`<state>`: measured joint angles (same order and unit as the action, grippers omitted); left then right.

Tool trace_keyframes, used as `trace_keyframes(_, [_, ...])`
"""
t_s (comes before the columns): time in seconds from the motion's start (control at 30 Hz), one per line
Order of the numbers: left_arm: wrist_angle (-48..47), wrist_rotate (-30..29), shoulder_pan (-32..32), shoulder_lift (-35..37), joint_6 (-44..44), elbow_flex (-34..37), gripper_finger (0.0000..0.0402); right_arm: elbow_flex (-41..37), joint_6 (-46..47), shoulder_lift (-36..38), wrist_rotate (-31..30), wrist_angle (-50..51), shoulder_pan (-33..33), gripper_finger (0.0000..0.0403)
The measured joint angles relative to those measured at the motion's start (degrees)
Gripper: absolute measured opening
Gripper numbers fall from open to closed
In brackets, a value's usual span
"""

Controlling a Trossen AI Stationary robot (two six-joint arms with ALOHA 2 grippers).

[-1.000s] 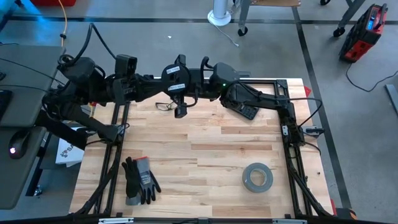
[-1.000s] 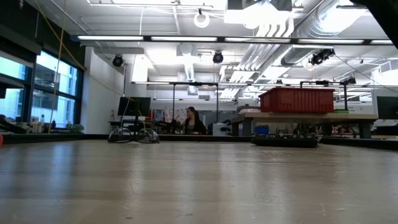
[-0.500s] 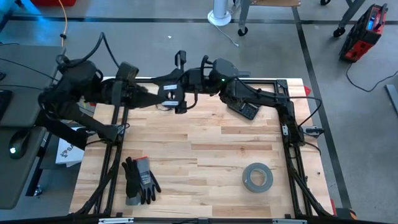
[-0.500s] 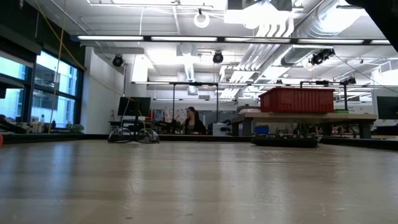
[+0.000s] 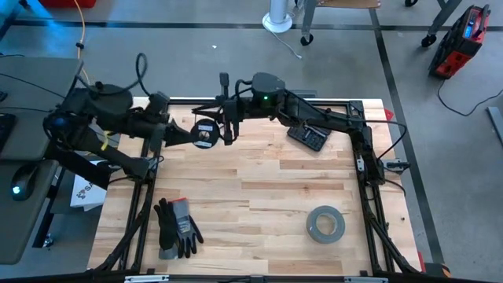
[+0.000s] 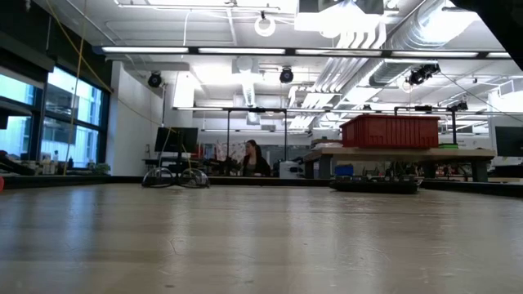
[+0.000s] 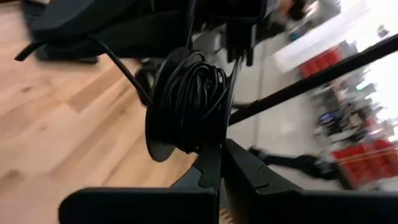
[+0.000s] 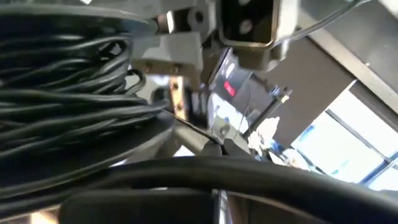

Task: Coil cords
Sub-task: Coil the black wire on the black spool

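Observation:
The small round black spool point(image 5: 207, 132), wound with the thin dark cord point(image 7: 189, 99), is held above the far left part of the wooden table point(image 5: 259, 189). My left gripper point(image 5: 191, 132) comes from the table's left and is shut on the spool. My right gripper point(image 5: 228, 132) comes from the right, hangs right beside the spool, and is shut on a strand of the cord point(image 8: 193, 134). The right wrist view shows the wound cord point(image 8: 62, 93) very close. The low view shows neither gripper. My left gripper pinches the rim of the spool's flange point(image 7: 208, 155) between its two fingers, coming about level from the table's left. The spool is lifted clear of the table, its round face turned up. My right gripper pinches a single thin strand of the cord point(image 8: 208, 143) at its fingertips, right beside the spool. The strand runs short and straight from the winding to the fingers; the fingers themselves hide the exact spot.
A grey tape roll point(image 5: 324, 224) lies near the front right. A pair of dark gloves point(image 5: 177, 226) lies near the front left. A black keypad device point(image 5: 308, 137) lies under the right arm. A person point(image 6: 252, 158) sits far back in the room.
My left gripper has drawn back toward the table's left edge with the spool, and the spool's round face now shows from above. My right gripper has gone a little lower, staying beside the spool. The pair of glasses on the table no longer shows from above.

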<state>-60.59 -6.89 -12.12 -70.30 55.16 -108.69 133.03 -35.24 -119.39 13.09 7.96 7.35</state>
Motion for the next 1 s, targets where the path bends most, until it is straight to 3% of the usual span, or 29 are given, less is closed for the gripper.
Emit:
trace_keyframes(0.23, [-11.0,2.73,1.78,-2.27,-8.76,0.13,0.0,-0.02,-10.24,0.06,-2.49,7.4,0.0,0.0])
trace_keyframes(0.5, [-18.61,-2.3,3.74,-4.79,-22.1,0.09,0.0,0.02,-11.61,0.25,-4.31,12.39,0.07,0.0])
trace_keyframes(0.83, [-24.75,-25.28,4.28,-5.86,-26.88,0.18,0.0,0.04,-9.55,0.24,-17.35,11.96,-0.15,0.0])
trace_keyframes(1.0, [-26.2,-30.98,4.28,-5.45,-26.93,0.16,0.0,0.09,-7.81,0.24,-22.72,11.86,-0.6,0.0])
